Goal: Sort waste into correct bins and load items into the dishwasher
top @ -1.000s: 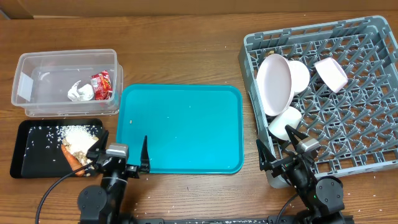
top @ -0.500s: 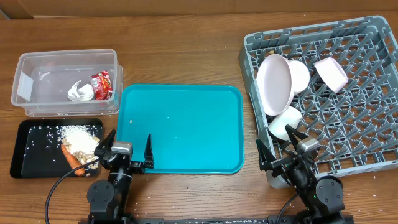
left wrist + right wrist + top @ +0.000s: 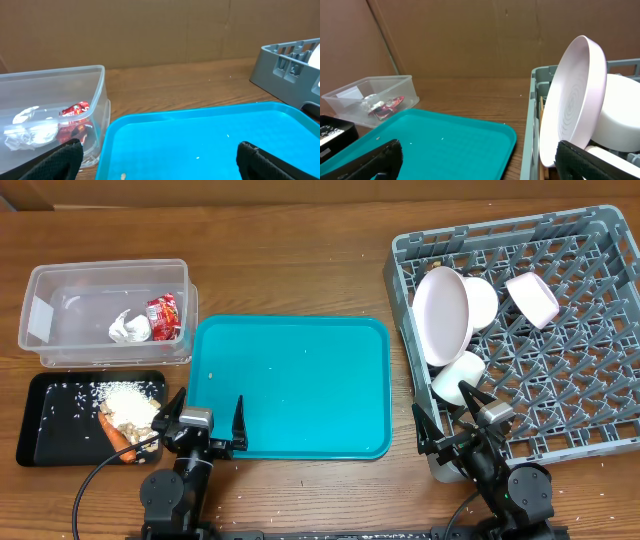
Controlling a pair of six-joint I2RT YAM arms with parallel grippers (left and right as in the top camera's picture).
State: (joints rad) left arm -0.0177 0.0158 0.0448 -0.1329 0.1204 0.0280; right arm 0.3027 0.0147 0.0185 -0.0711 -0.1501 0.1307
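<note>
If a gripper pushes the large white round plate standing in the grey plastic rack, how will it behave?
The plate looks rigid and glossy, so probably slippery to pinch. It stands on edge, so a sideways push could tip it against the white bowl beside it.

A grey pegged dish rack (image 3: pixel 570 370) holds white dishes in its left part: a large plate (image 3: pixel 443 315) on edge, a bowl (image 3: pixel 483 300) touching its right side, a small tilted pinkish bowl (image 3: pixel 532 297), and a cup (image 3: pixel 455 377) by the near-left wall. Far left of the rack, a clear tub (image 3: pixel 105 268) holds a crumpled tissue (image 3: pixel 128 328) and a red wrapper (image 3: pixel 164 317). Just in front of the tub, a black tray (image 3: pixel 60 435) holds rice (image 3: pixel 125 395), beige scraps (image 3: pixel 135 415) and a carrot (image 3: pixel 118 432).
</note>
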